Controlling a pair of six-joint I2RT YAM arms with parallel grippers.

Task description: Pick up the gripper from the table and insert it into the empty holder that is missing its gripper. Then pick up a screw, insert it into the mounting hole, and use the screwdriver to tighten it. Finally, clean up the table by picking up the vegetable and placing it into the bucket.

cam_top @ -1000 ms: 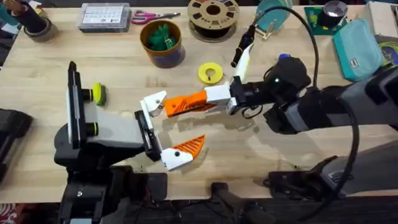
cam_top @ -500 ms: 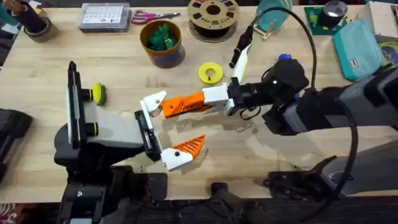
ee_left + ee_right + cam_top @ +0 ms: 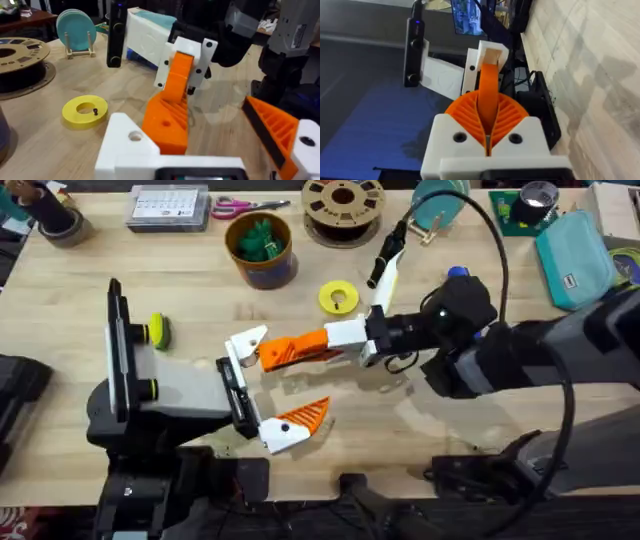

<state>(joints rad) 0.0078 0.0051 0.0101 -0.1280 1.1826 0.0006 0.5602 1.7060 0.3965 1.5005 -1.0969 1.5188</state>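
The small orange gripper is pinched in my right gripper, which is shut on it and reaches in from the right. Its far end touches the white holder on my left arm's upper finger; in the left wrist view the gripper rests against the holder. My left gripper is open, its other finger orange-tipped. A small dark screw lies in a yellow ring. The blue screwdriver peeks out behind my right arm. The bucket holds some green things.
Along the back of the table are a filament spool, scissors, a parts box, teal plates on a stand and a teal pouch. A yellow-green vegetable sits beside my left arm.
My right gripper has edged slightly left, bringing the orange gripper closer against the holder. The left arm has stayed still.
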